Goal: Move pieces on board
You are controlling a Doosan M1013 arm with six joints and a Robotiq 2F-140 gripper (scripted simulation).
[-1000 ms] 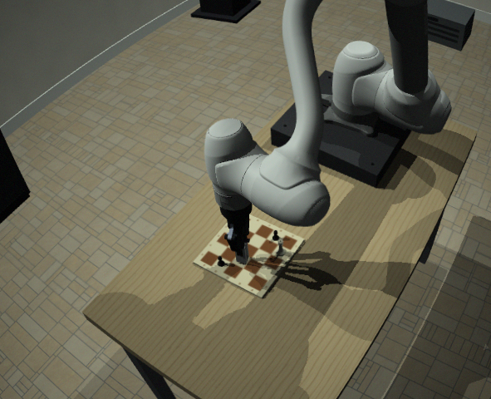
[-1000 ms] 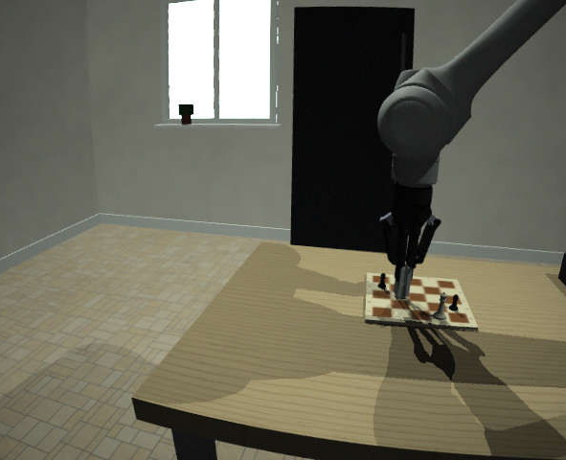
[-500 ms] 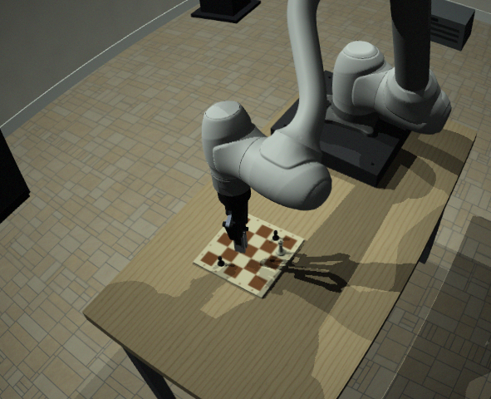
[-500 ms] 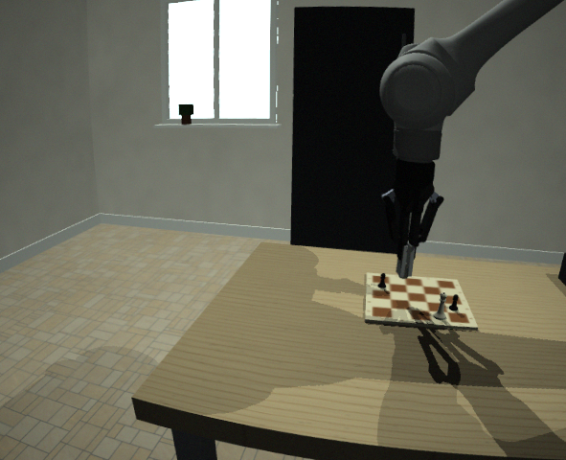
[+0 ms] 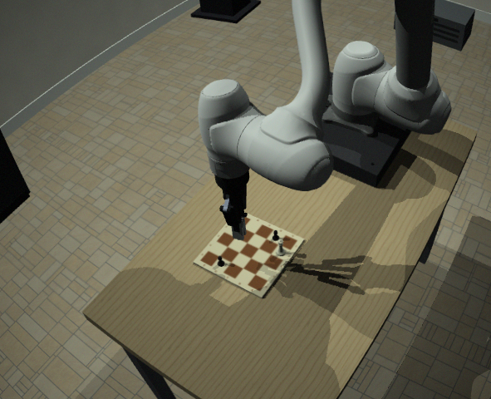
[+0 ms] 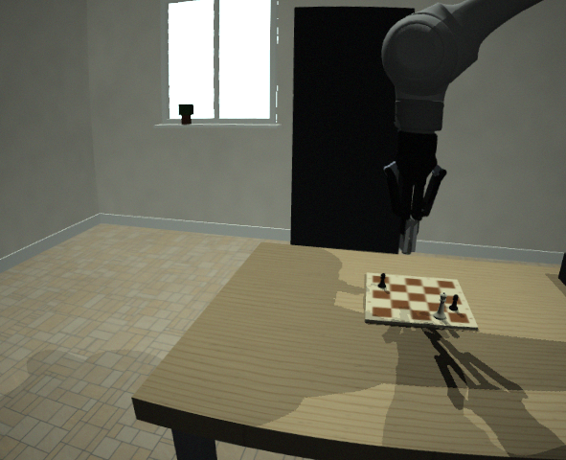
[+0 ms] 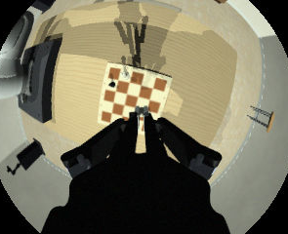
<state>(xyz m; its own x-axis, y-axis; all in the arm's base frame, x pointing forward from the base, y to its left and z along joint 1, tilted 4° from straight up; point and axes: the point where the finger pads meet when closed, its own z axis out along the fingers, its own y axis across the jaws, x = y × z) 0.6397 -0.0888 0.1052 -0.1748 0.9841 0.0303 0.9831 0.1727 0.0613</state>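
The small chessboard (image 5: 250, 254) lies on the wooden table and also shows in the exterior view (image 6: 418, 301) and the wrist view (image 7: 135, 97). My gripper (image 5: 238, 232) (image 6: 407, 242) hangs well above the board's far left part, clear of it. It is shut on a small pale chess piece (image 6: 407, 236) that the fingers mostly hide; in the wrist view it is a thin sliver between the fingertips. On the board stand a black pawn (image 5: 220, 260) near the left corner, another black pawn (image 5: 275, 234) and a tall white piece (image 5: 281, 248) at the right side, all upright.
The arm's dark base (image 5: 361, 150) is mounted on the table behind the board. The arm's shadow falls across the table to the right of the board. A black door (image 6: 345, 124) stands behind the table.
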